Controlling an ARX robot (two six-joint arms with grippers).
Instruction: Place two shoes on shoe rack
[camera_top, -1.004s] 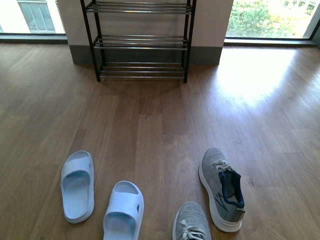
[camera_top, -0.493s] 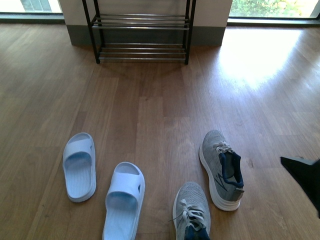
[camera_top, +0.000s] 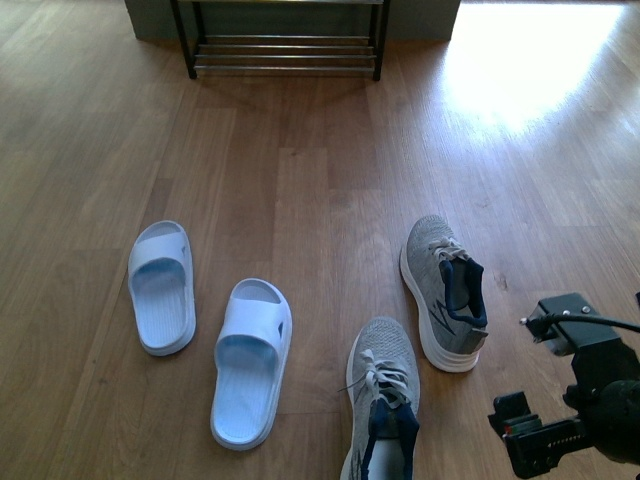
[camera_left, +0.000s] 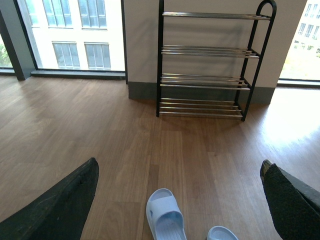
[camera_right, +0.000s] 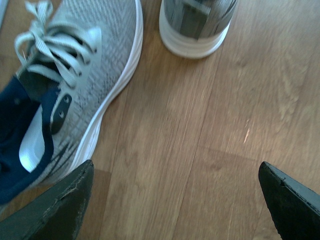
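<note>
- Front view: a black-framed shoe rack with thin chrome bars (camera_top: 285, 45) stands at the far edge of the brown wooden floor (camera_top: 300, 180), with only its lowest tier in frame. Two pale blue-white slide sandals lie on the floor toward the robot's left, the far sandal (camera_top: 162, 288) beside the near sandal (camera_top: 250, 362). Two grey knit lace-up sneakers with white soles and navy lining lie toward its right, the far sneaker (camera_top: 444, 293) just beyond the near sneaker (camera_top: 382, 400). All four are well apart from the rack. The black right arm (camera_top: 595, 400) sits low, near the sneakers.
- Left wrist view: the left gripper (camera_left: 178, 165) hangs above the floor, its fingers spread wide and holding nothing. Ahead, the rack (camera_left: 205, 51) shows four tiers against the wall. The two sandals (camera_left: 165, 220) lie below it.
- Right wrist view: the right gripper (camera_right: 174, 170) is spread wide and empty, low over the floor. It is just beside the near sneaker (camera_right: 75, 85) and the far sneaker's heel (camera_right: 197, 25).
</note>
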